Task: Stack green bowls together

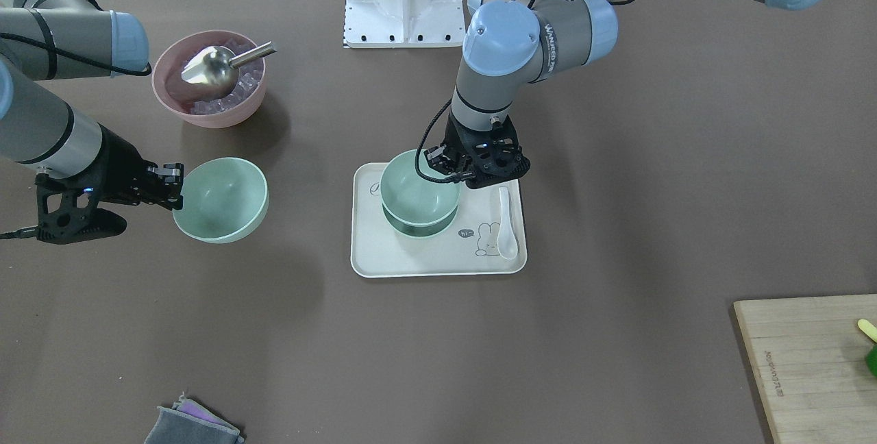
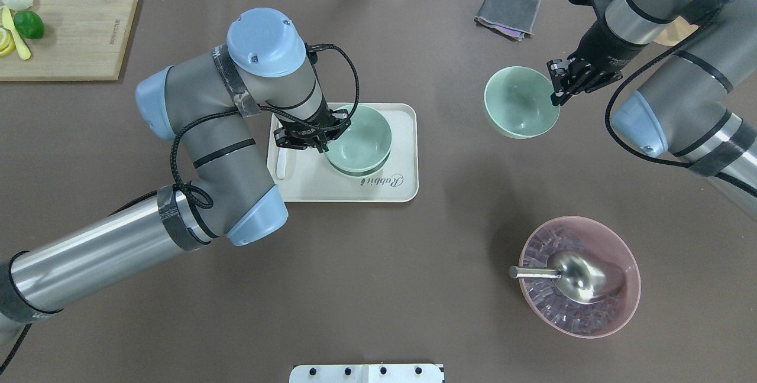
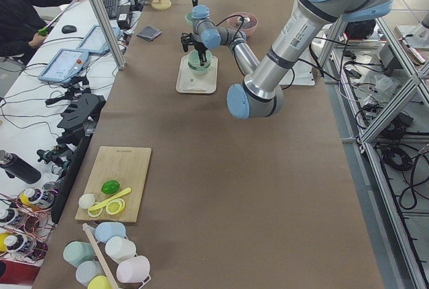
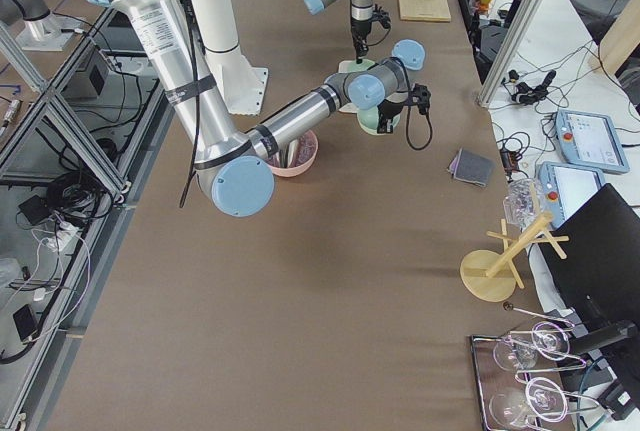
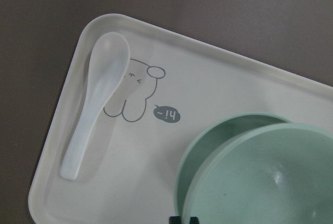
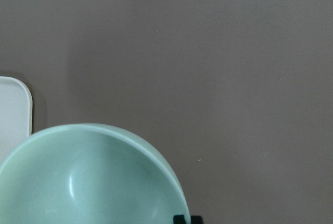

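Observation:
One green bowl is on the white tray (image 1: 411,260). My left gripper (image 1: 458,173) is shut on the rim of the upper green bowl (image 1: 418,185) and holds it over the lower green bowl (image 1: 419,230), slightly offset; I cannot tell whether they touch. They also show in the overhead view, the upper bowl (image 2: 362,136) over the lower one (image 2: 355,172), and in the left wrist view (image 5: 260,180). My right gripper (image 1: 179,190) is shut on the rim of the third green bowl (image 1: 223,199), held above the table away from the tray. It shows in the overhead view (image 2: 520,102) and the right wrist view (image 6: 88,182).
A white spoon (image 1: 507,225) lies on the tray beside the bowl. A pink bowl (image 1: 209,84) with ice and a metal scoop stands near the right arm. A wooden cutting board (image 2: 71,34) with fruit and a grey cloth (image 2: 507,10) lie at the table's far side.

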Action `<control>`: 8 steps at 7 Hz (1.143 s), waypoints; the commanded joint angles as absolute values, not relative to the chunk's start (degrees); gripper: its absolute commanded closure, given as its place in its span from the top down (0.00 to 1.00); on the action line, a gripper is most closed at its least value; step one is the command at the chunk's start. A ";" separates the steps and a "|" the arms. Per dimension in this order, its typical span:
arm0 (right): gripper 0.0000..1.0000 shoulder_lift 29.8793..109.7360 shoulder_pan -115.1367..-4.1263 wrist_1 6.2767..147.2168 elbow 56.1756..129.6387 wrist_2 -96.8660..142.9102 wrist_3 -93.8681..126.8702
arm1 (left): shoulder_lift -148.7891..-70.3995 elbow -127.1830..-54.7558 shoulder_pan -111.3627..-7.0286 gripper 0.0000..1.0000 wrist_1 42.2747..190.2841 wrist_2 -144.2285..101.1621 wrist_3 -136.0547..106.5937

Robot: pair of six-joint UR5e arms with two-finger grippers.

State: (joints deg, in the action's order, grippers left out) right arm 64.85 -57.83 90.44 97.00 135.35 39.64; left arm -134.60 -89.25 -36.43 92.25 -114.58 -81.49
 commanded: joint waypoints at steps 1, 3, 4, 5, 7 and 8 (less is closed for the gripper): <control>0.00 64.86 -57.83 90.44 97.12 135.35 39.64 | -134.74 -88.95 -36.39 0.00 92.37 -114.61 -80.86; 0.00 64.95 -57.83 90.44 97.12 135.35 39.64 | -134.74 -88.25 -36.39 0.00 92.98 -114.61 -80.77; 0.00 64.86 -57.83 90.44 97.12 135.35 39.64 | -134.74 -87.63 -36.39 0.00 94.29 -114.61 -80.86; 0.00 64.86 -57.83 90.44 97.03 135.35 39.64 | -134.82 -86.15 -36.39 0.00 95.52 -114.61 -80.86; 0.00 64.95 -57.83 90.44 97.03 135.35 39.64 | -134.82 -85.52 -36.39 0.00 96.15 -114.61 -80.86; 0.00 64.95 -57.83 90.35 96.94 135.35 39.64 | -134.82 -85.52 -36.39 0.00 96.15 -114.61 -80.86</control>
State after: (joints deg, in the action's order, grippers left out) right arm 64.91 -57.83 90.42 97.01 135.35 39.64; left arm -134.82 -85.69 -36.39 96.00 -114.61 -80.86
